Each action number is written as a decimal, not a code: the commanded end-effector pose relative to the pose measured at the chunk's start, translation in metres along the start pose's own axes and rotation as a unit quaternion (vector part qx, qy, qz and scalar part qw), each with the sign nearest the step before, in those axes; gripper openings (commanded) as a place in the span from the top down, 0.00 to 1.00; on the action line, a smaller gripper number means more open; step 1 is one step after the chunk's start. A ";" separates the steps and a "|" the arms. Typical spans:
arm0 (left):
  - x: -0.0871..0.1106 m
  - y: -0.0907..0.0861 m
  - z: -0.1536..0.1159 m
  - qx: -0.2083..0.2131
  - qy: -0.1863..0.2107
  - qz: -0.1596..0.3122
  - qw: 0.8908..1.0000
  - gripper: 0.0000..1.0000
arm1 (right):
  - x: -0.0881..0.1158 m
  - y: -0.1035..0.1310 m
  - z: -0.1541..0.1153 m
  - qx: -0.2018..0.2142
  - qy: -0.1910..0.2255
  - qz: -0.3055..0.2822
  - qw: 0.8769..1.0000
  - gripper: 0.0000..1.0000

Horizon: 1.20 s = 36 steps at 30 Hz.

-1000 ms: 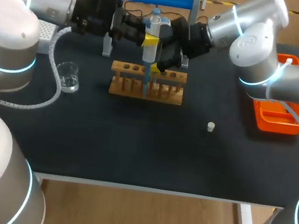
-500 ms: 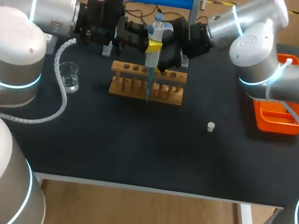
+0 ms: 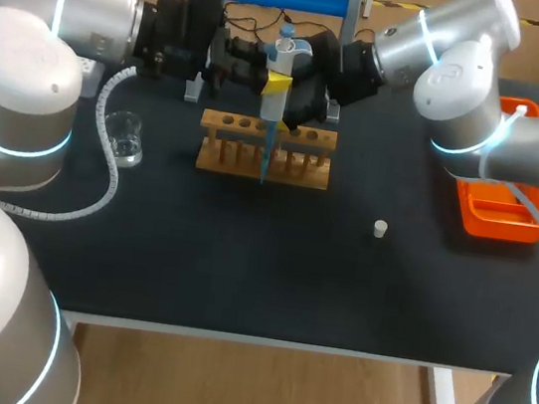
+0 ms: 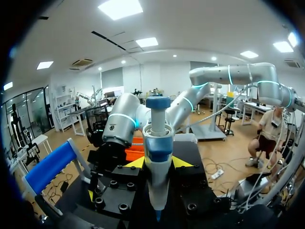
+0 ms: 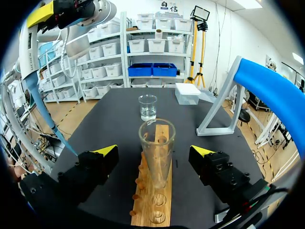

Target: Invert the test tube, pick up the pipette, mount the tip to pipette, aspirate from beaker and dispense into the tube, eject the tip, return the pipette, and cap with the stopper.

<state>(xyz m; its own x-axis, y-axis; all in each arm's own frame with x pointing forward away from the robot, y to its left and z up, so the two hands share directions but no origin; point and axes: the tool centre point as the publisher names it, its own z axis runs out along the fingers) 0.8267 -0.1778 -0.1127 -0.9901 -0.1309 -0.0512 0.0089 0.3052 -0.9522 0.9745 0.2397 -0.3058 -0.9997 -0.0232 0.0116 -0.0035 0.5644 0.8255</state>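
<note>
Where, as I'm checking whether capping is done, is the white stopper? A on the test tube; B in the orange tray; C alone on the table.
C: the stopper lies alone on the table between the rack and the orange tray; the test tube is uncapped.

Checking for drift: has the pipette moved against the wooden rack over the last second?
Yes. The pipette, held in the left gripper, has shifted slightly rightward and lower against the wooden rack.
</note>
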 end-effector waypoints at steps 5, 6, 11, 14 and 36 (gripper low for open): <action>0.001 0.000 -0.001 0.002 -0.001 0.001 1.000 1.00 | 0.003 0.000 -0.008 -0.001 -0.005 -0.006 1.000 0.00; 0.001 0.000 -0.001 0.002 -0.001 0.001 1.000 1.00 | 0.004 -0.001 -0.011 -0.001 -0.009 -0.006 1.000 0.00; 0.001 0.000 -0.001 0.002 -0.001 0.001 1.000 1.00 | 0.013 0.001 -0.033 -0.003 -0.022 -0.018 1.000 0.00; 0.001 0.000 -0.001 0.002 -0.001 0.001 1.000 1.00 | 0.018 -0.002 -0.045 -0.003 -0.026 -0.023 0.999 0.00; 0.001 0.000 -0.001 0.002 -0.001 0.001 1.000 1.00 | 0.135 -0.008 -0.144 -0.127 -0.020 -0.043 0.991 0.00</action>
<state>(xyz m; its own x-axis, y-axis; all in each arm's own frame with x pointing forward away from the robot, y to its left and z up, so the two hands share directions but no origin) 0.8265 -0.1775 -0.1124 -0.9901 -0.1306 -0.0506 0.0084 0.3052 -0.9522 0.8722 0.1322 -0.2389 -0.9969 -0.0394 -0.0676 -0.0774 0.3711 0.9253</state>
